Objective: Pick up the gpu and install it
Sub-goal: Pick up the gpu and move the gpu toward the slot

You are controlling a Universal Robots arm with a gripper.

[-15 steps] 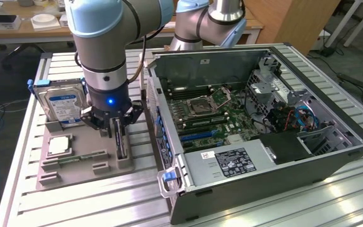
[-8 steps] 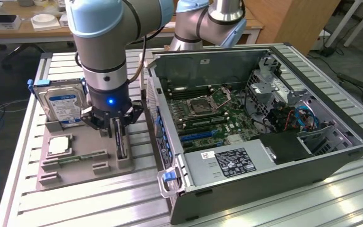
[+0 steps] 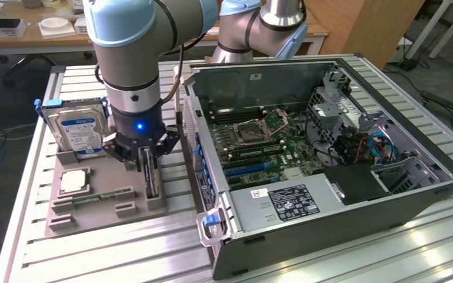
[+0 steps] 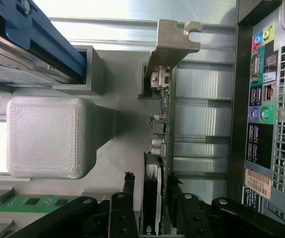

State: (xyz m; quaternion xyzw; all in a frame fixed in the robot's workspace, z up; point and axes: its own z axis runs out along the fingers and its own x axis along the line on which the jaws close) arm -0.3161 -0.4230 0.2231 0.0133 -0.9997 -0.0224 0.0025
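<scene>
Grey plastic tray (image 3: 132, 221) sits on the slatted metal table (image 3: 92, 259), at the exterior view's left of the open computer case (image 3: 329, 215). On it 1 gpu (image 3: 153, 186) stands on edge in its slot, silver bracket (image 4: 171, 44) at one end. The gripper (image 3: 146, 159) is lowered over the card, its 2 fingers (image 4: 128, 191) spread on either side of it, with a gap visible beside the card. A hard drive (image 3: 79, 131) stands upright nearby.
</scene>
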